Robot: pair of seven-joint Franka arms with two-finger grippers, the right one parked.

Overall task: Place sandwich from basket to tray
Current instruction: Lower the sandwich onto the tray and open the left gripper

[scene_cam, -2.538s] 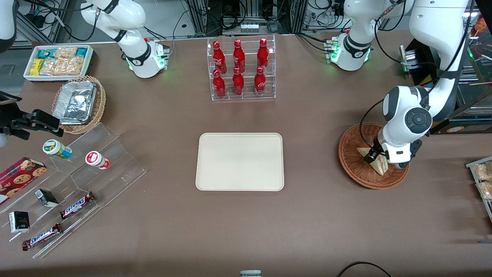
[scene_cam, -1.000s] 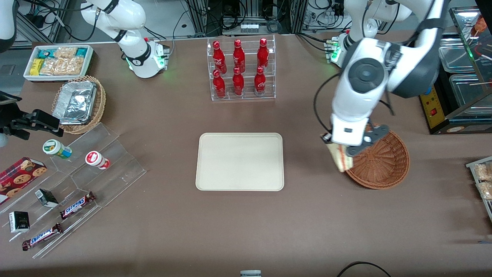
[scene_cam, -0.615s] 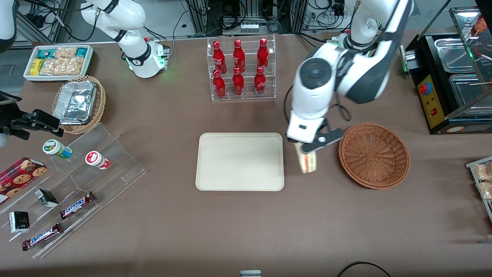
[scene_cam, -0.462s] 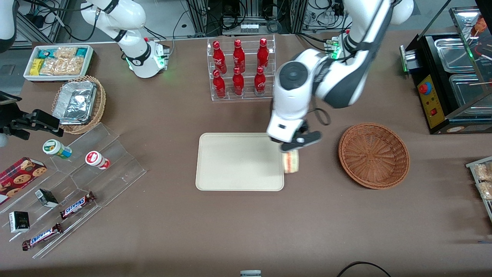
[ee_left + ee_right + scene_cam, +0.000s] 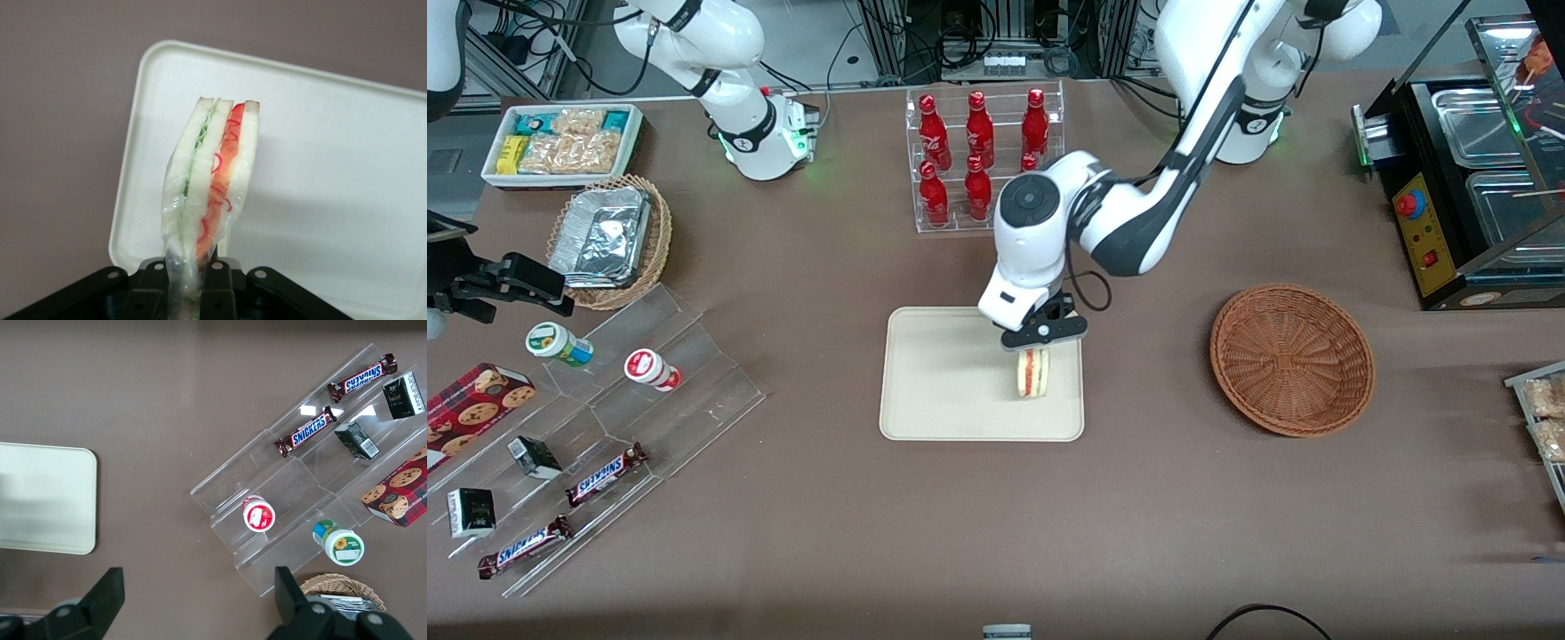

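The left arm's gripper [image 5: 1037,345] is clamped on the sandwich [image 5: 1033,373], holding it edge-up over the cream tray [image 5: 943,391], near the tray's end closest to the brown wicker basket [image 5: 1291,358]. The wrist view shows the sandwich [image 5: 212,173] pinched between the fingers [image 5: 215,293], above the tray [image 5: 347,173].

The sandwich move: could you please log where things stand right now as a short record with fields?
gripper: shut on the sandwich, above the tray
sandwich: held on edge, red and green filling stripes showing; whether it touches the tray cannot be told
tray: bare apart from the sandwich over it
basket: holds nothing, toward the working arm's end of the table
step: sandwich out of basket, not yet released
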